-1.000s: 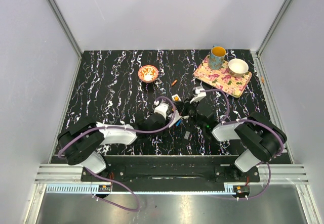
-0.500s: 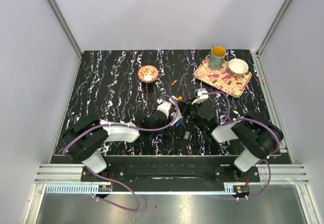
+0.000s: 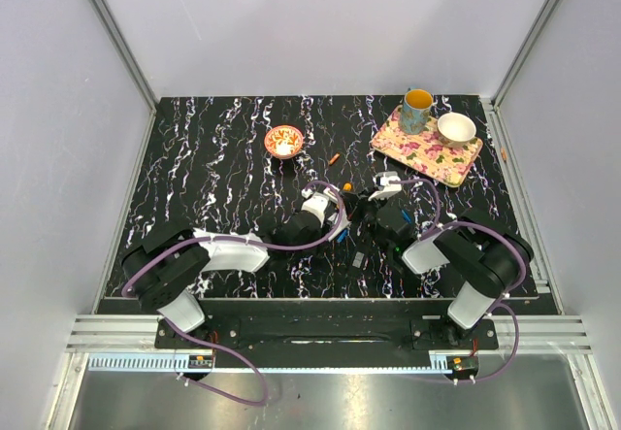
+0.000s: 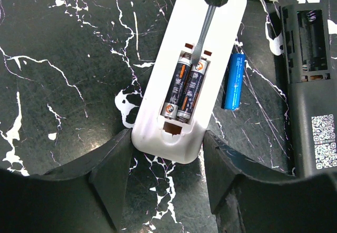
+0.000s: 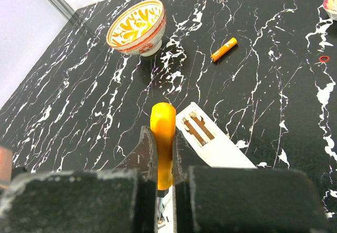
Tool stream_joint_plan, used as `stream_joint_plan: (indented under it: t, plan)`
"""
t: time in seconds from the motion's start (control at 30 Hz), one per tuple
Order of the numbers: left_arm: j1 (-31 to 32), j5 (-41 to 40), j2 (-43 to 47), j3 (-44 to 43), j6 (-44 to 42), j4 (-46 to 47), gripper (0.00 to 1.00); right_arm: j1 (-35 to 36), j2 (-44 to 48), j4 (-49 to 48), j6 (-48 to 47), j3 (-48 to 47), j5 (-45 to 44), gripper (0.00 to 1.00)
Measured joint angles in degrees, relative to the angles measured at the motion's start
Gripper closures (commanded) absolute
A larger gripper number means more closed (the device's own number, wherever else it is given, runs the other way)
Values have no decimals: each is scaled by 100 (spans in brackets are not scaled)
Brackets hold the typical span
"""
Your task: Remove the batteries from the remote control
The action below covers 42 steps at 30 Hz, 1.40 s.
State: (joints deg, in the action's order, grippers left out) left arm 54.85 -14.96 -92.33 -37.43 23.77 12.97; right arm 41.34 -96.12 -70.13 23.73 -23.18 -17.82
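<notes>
Step in hand: prying cells out.
Left gripper (image 4: pixel 167 158): jaws part-open, clamping near end of white remote (image 4: pixel 152 117), compartment up.
Two batteries (image 4: pixel 184 88) side by side inside white remote.
Right gripper (image 5: pixel 163 176): clamped tight on orange-handled screwdriver (image 5: pixel 162 133), blade tip at batteries' far ends.
Blue battery (image 4: pixel 233 80) just right of white remote.
Next, likely: lever tip under one cell, lift it without slipping.

My left arm (image 3: pixel 228 253) reaching low to centre, left fingers (image 4: pixel 111 176) part-spread and gripping, my right arm (image 3: pixel 437 250) folded inward, right fingers (image 5: pixel 143 151) pinched tight.
</notes>
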Motion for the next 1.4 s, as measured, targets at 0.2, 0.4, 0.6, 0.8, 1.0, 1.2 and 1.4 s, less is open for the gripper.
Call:
stream_joint_plan:
  t: [0.2, 0.4, 0.6, 0.8, 1.0, 1.2, 1.4]
  plan:
    - [-11, 17, -4, -7, -2, -2, 100, 90, -120, -190, -48, 0, -199, 100]
    - [-11, 20, -4, -7, -2, -4, 100, 133, -247, -363, -96, -28, -264, 100]
    - [-11, 26, -4, -7, -9, -4, 100, 138, -341, -450, -13, -59, -260, 100]
    - [-22, 57, -4, -9, -42, -7, 100, 142, -459, -562, 396, -4, -208, 100]
    - [-22, 61, -4, -9, -66, -7, 100, 153, -470, -579, 772, 72, -203, 100]
    - [-22, 72, -9, -9, -83, 0, 100, 188, -420, -566, 597, 74, -227, 100]
    - [-24, 96, -42, -46, -98, 2, 100, 352, -280, -544, 42, 74, -417, 100]
